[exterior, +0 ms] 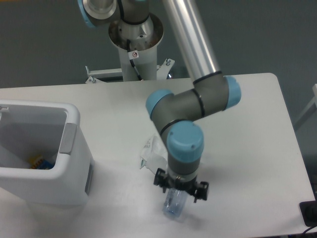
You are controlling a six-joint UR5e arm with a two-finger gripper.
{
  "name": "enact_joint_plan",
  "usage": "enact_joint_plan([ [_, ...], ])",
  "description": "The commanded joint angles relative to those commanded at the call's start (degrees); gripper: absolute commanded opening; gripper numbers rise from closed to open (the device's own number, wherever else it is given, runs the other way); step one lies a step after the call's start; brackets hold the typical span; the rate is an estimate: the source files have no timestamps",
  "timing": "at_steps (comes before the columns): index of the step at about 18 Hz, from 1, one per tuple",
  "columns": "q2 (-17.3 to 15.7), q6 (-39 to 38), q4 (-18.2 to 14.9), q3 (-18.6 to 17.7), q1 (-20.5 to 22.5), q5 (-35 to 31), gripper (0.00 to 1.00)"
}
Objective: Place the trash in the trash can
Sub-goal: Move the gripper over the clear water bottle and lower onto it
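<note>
My gripper (181, 187) hangs open directly over the crushed clear bottle (174, 205), its fingers spread to either side of it. Only the bottle's lower end shows below the wrist; the rest, cap included, is hidden by the arm. I cannot tell whether the fingers touch it. The crumpled white wrapper (150, 152) lies just left of the arm, partly covered by it. The white trash can (72, 130) stands at the table's left edge with its grey tab facing the wrapper.
A yellow and blue item (39, 161) lies inside the trash can. The robot's base column (134, 44) rises behind the table's far edge. A dark object (309, 214) sits off the table's front right corner.
</note>
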State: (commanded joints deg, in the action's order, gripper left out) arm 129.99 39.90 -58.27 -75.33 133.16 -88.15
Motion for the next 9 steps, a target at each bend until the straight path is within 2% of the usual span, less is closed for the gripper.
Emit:
enact_joint_plan([
  [4, 2.28, -0.18, -0.35, 1.41, -0.26, -0.96, 1.0],
  [7, 2.82, -1.23, -0.26, 1.76, -0.35, -1.75, 1.0],
  [9, 3.69, -1.32, -0.26, 1.76, -1.22, -4.2, 1.0],
])
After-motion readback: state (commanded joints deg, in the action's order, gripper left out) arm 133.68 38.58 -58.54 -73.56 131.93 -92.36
